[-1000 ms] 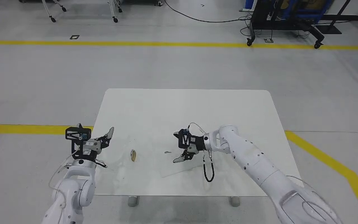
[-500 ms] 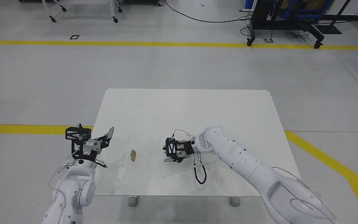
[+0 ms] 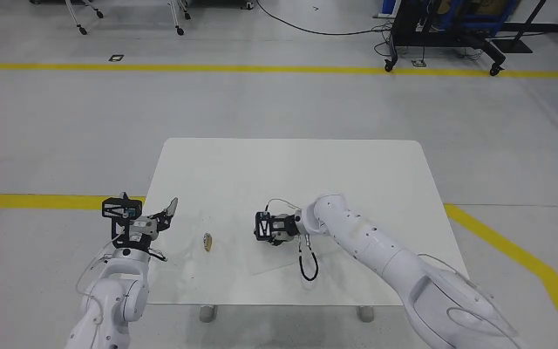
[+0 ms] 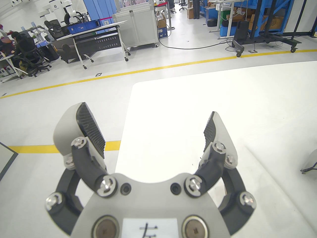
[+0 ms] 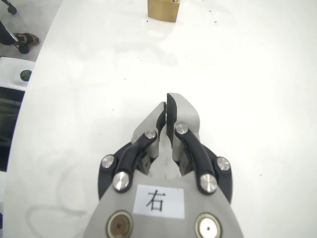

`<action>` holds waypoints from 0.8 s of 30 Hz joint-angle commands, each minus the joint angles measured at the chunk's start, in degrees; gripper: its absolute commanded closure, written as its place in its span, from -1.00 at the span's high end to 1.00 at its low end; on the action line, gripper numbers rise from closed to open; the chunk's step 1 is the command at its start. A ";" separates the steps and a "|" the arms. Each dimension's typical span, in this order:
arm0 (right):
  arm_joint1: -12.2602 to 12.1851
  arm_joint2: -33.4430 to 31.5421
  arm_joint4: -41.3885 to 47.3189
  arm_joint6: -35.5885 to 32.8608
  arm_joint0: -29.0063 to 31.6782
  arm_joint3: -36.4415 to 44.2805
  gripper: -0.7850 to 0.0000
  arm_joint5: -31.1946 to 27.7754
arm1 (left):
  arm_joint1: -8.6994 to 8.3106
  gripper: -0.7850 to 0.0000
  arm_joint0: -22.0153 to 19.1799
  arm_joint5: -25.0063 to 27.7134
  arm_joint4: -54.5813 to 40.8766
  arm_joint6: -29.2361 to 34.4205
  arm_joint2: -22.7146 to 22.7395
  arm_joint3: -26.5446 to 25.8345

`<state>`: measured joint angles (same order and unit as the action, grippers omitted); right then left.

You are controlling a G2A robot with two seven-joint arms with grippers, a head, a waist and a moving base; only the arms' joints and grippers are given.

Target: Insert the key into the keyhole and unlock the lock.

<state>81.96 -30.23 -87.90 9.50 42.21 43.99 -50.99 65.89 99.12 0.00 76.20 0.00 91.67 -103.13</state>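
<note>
The right wrist view gives what the top view cannot: the right gripper [image 5: 166, 103] has its ribbed pads pressed together, and whether the key sits between them I cannot tell. Straight ahead of it stands the brass lock [image 5: 163, 8], upright on the table [image 5: 247, 75], its steel shackle pointing up and a broad face of its body turned toward the fingertips. From above the lock [image 3: 207, 241] is a small speck toward the table's [image 3: 349, 174] near left part, between the two grippers, with the right gripper [image 3: 262, 228] near it and bare white top between them. The left wrist view shows the left gripper [image 4: 148, 122] with its fingers spread wide and nothing between them, poised at the table's [image 4: 223, 100] left edge, partly over the floor; from above the left gripper [image 3: 166, 212] sits just off that edge, apart from the lock. Behind the lock the tabletop runs open to the far edge. Since a second ago the right gripper has travelled left toward the lock and its fingers have closed; the left arm and the lock have not moved.
</note>
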 commanded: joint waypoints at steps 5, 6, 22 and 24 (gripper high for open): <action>-0.06 -0.56 -0.48 2.94 -0.31 -0.33 -1.00 1.26 | 0.00 1.00 0.00 0.00 0.00 0.00 0.00 0.00; -0.10 -0.69 -0.56 3.49 -0.29 -0.27 -1.00 1.51 | 0.00 1.00 0.00 0.00 0.00 0.00 0.00 0.00; -0.40 -1.32 -1.17 5.10 -0.11 -0.27 -1.00 2.84 | 0.00 1.00 0.00 0.00 0.00 0.00 0.00 0.00; -0.40 -1.32 -1.17 5.10 -0.11 -0.27 -1.00 2.84 | 0.00 1.00 0.00 0.00 0.00 0.00 0.00 0.00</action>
<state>81.56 -31.56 -89.07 14.59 42.10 43.72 -48.15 65.89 99.12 0.00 76.20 0.00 91.67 -103.13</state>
